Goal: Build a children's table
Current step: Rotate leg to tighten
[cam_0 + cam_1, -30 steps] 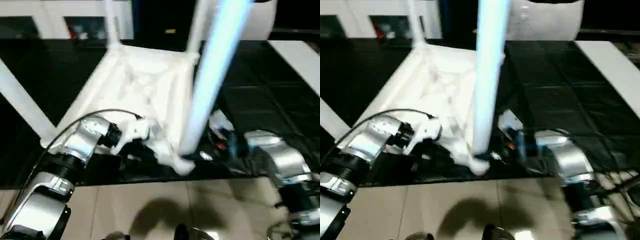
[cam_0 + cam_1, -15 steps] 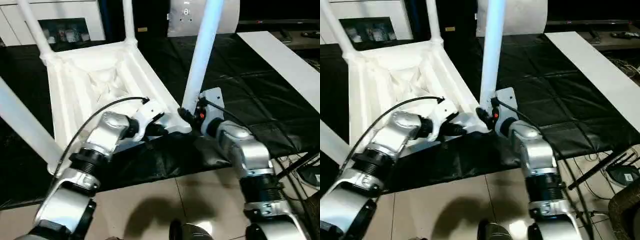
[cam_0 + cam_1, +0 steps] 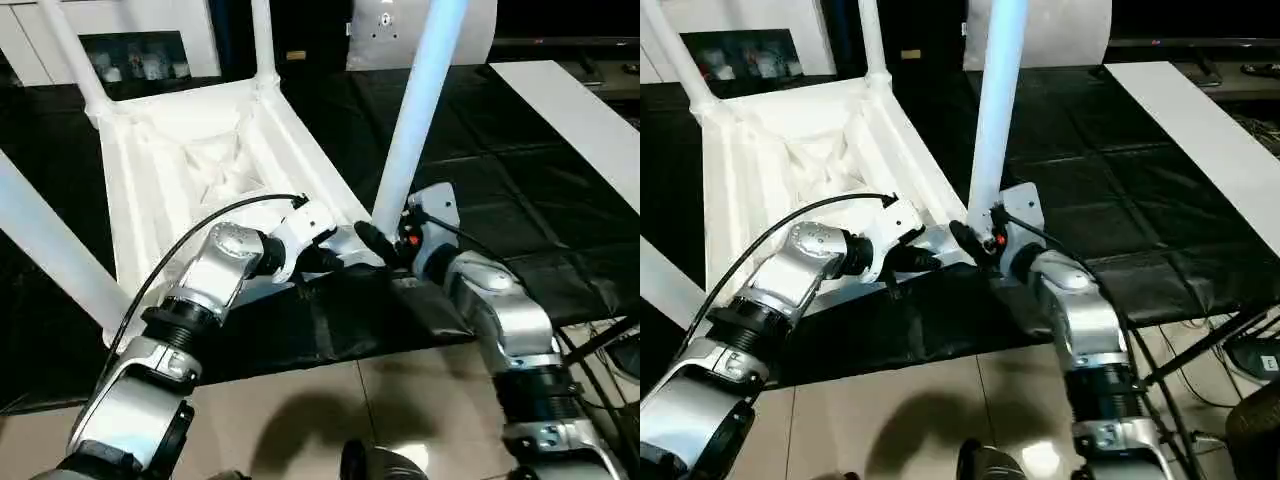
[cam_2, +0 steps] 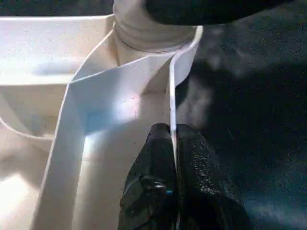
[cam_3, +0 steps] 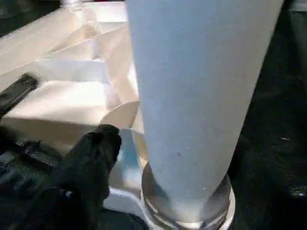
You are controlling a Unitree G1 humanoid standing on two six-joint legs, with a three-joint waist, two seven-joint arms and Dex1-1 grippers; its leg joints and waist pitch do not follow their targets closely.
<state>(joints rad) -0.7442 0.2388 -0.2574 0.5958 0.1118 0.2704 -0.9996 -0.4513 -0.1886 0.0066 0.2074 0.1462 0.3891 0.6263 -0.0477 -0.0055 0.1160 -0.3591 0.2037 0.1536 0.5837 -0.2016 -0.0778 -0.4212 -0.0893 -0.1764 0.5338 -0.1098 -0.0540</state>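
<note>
Left wrist view: the thin rim of the white plastic children's table (image 3: 190, 170), lying upside down on the black mat (image 3: 520, 200), is pinched by the closed left gripper (image 4: 172, 143), apparently as bracing. At the near corner socket, the round tapering white leg (image 3: 415, 120) is flanked by the right gripper (image 3: 385, 245), jaws spread.

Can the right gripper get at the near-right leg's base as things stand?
Probably yes. The right gripper sits right at the base of that leg, with a finger beside it. The left gripper pinches the tabletop rim nearby, but off the leg.

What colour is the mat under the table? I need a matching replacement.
Black, seen best in the right eye view.
</note>
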